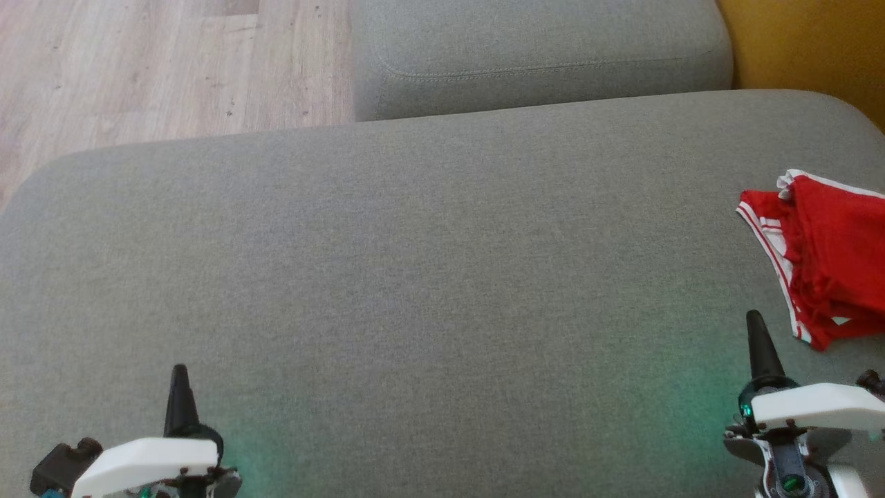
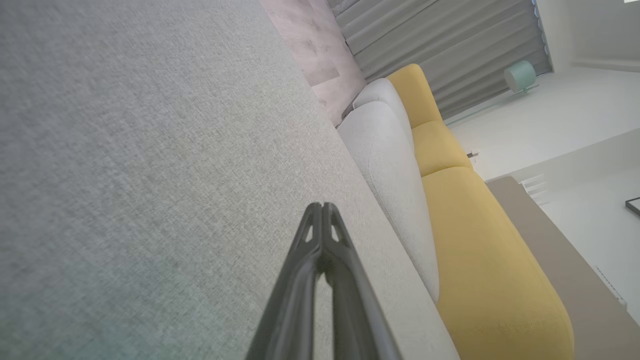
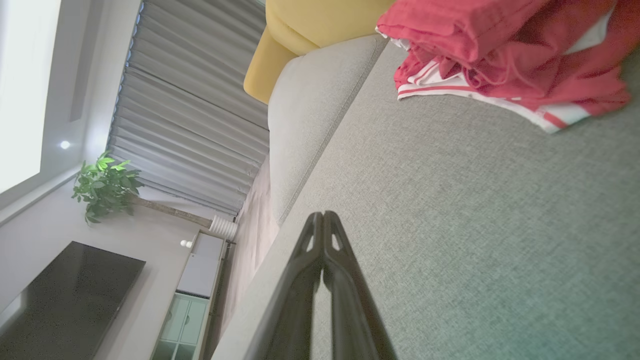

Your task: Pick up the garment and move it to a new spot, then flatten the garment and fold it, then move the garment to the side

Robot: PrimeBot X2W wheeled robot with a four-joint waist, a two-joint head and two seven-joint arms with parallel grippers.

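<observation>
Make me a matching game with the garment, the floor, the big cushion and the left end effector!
Things:
1. garment
2. floor
3. big cushion
4. left end effector

Matches:
A. grey fabric
B. shut, holding nothing
C. red with white trim
D. pale wood

Pairs: 1-C, 2-D, 3-A, 4-B

One garment [image 1: 826, 266], red with white trim, lies at the right edge of the large grey cushion [image 1: 415, 263]. There are two grey cushions: that one and a smaller grey cushion [image 1: 539, 55] beyond its far edge. There are two grippers, the left gripper [image 1: 180, 377] over the near left corner and the right gripper [image 1: 756, 325] over the near right corner, each with two dark fingers. The room behind has one potted plant [image 3: 102, 185] and one dark screen [image 3: 65, 295].
</observation>
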